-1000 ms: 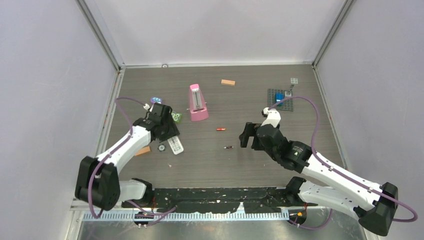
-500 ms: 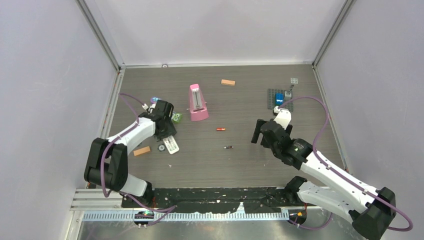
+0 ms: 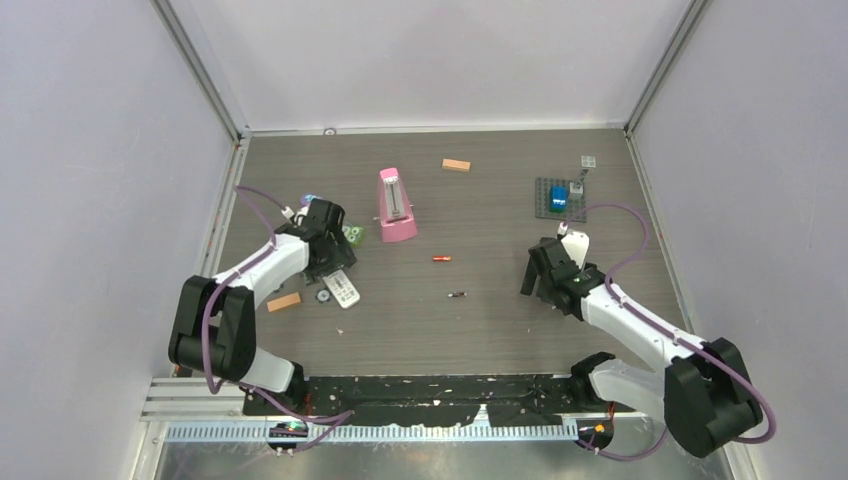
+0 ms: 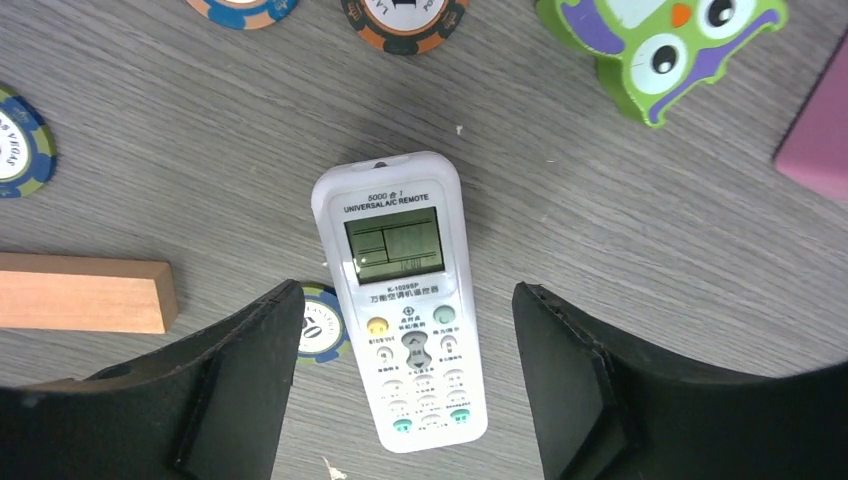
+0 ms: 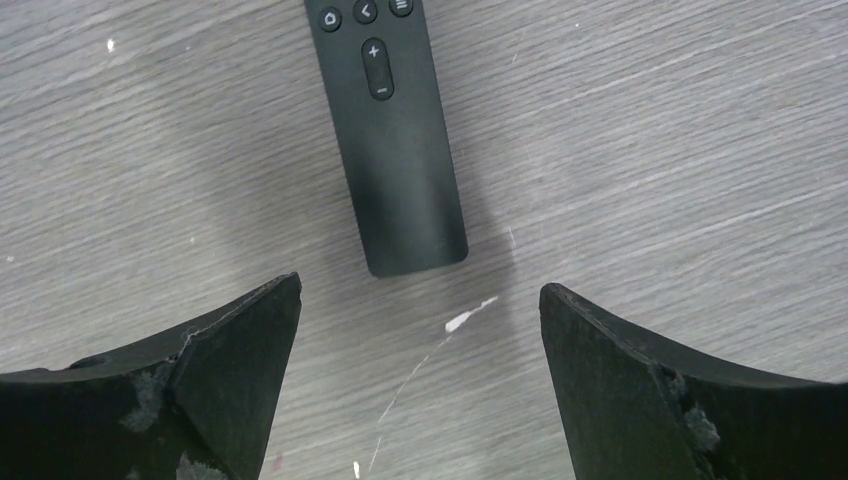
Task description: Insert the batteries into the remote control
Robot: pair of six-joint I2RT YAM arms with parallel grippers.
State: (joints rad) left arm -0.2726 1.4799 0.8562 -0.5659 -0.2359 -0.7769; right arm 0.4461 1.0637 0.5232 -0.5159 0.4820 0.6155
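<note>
Nearest the arm bases, the right gripper (image 5: 418, 285) hangs released over the surface (image 3: 480, 330), its jaws spread wide with nothing between them. The black remote (image 5: 395, 150) lies flat just beyond the fingertips, buttons up and apart from both fingers. On the other side the left gripper (image 4: 405, 290) is released too. Its jaws stand on either side of the white remote (image 4: 395, 240) with a gap on each side, so nothing is grasped. That remote lies face up with its screen and keys showing, which probably puts its battery door against the surface. The straddling pose reads as having just let go of the remote. A poker chip (image 4: 320, 328) sits right against the remote's edge and a wooden block (image 4: 85, 292) lies near it, so the finger on that side has little room. Farther out, between the two arms, the batteries lie loose on bare surface. The dark red battery (image 3: 457, 295) is nearer and the orange battery (image 3: 441, 259) is a little beyond it. Both are well apart from either remote and neither is loaded; I see only these two. Lying in the open middle, they look reachable by either arm. Beyond the white remote stand an owl toy (image 4: 660, 50) and a pink object (image 3: 396, 205), which seem to have no part in the job.
</note>
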